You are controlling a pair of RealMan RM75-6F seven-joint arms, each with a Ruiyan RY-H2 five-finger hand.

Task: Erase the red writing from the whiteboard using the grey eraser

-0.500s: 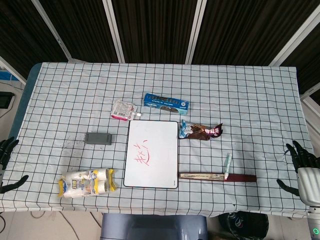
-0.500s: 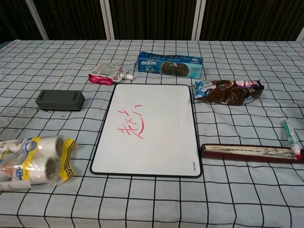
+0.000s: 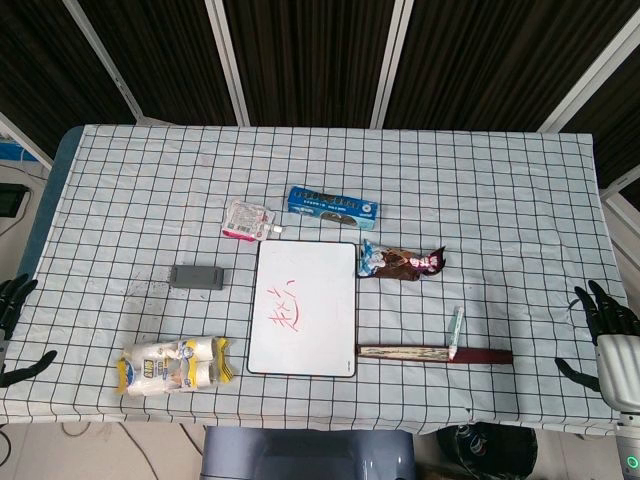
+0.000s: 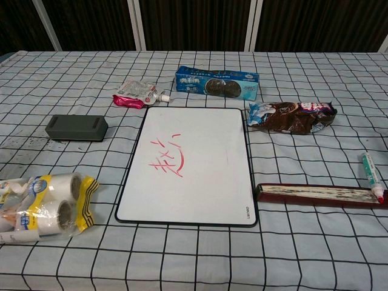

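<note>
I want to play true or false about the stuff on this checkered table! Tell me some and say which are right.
1. The grey rectangular eraser lies on the white whiteboard. False: it lies on the cloth beside the board.
2. The red writing is on the board. True.
3. The left hand holds the eraser. False: it holds nothing.
4. The blue cookie box lies beyond the board. True.
5. The right hand is at the table's edge. True.

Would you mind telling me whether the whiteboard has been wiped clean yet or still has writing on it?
Not yet: the whiteboard carries red writing left of centre, and the grey eraser lies apart on the table.
</note>
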